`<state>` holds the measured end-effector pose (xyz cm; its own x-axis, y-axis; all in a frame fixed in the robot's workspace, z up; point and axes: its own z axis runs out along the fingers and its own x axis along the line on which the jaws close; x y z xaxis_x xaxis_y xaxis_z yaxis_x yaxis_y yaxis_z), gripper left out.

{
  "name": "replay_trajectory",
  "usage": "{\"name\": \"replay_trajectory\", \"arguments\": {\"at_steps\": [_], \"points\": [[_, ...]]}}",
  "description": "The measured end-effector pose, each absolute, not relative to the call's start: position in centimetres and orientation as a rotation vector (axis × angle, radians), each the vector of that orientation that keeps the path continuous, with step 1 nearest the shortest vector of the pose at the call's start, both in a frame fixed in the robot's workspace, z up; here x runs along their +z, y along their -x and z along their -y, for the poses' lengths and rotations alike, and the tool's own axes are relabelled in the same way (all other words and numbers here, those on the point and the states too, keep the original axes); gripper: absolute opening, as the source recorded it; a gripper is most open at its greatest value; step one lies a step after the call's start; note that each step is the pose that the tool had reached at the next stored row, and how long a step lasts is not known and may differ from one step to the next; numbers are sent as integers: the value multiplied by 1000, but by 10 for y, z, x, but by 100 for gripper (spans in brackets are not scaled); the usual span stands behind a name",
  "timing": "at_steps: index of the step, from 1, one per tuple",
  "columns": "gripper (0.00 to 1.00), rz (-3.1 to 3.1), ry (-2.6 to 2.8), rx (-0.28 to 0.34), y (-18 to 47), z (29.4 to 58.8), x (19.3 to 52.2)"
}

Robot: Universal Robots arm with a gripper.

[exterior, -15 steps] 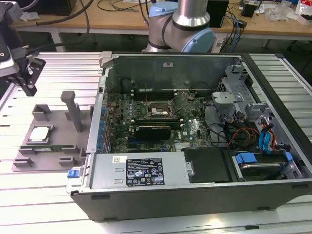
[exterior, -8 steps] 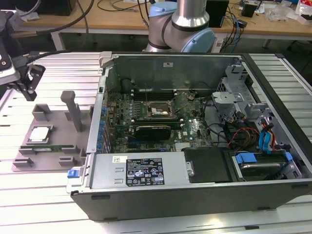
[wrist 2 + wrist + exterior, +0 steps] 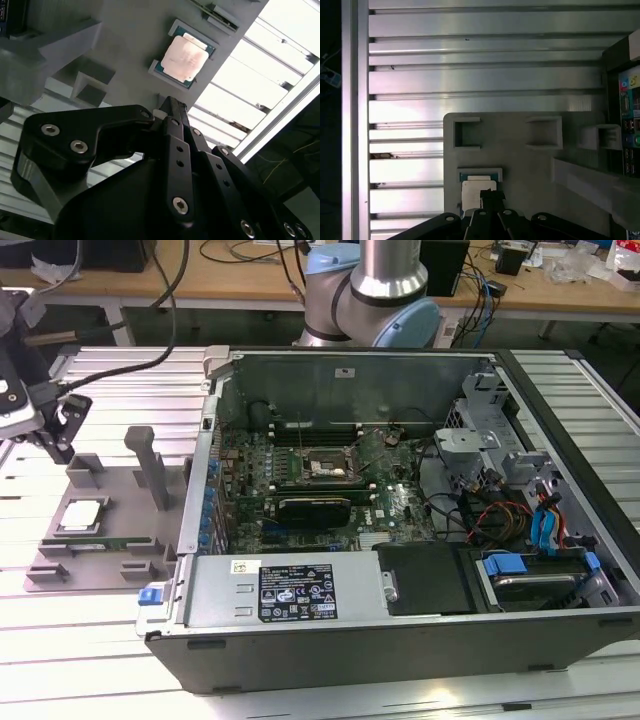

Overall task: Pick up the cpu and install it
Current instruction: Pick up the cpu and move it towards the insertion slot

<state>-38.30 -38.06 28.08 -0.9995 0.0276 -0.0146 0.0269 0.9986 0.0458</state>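
The cpu (image 3: 82,515) is a small square chip with a silver top. It lies flat in a recess of the grey fixture tray (image 3: 120,490) at the exterior view's left, beside the open computer case (image 3: 400,500). My gripper (image 3: 64,445) hangs above the tray's far left corner, apart from the chip. In the second wrist view the black fingertips (image 3: 169,106) sit pressed together with nothing between them, a little short of the cpu (image 3: 184,59). The first wrist view has the gripper (image 3: 490,196) over one edge of the cpu (image 3: 471,192). The motherboard's socket (image 3: 325,468) lies open inside the case.
A green memory stick (image 3: 100,542) lies along the tray's near edge, and a tall grey post (image 3: 152,470) stands on the tray. A black graphics card (image 3: 315,508) sits in the case below the socket. The arm's base (image 3: 375,290) stands behind the case on the slatted aluminium table (image 3: 60,640).
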Motion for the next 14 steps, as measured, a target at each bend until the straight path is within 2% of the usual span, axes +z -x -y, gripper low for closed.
{"name": "replay_trajectory", "arguments": {"at_steps": [14], "points": [[11,-3129,-11,73,388,407,251]]}}
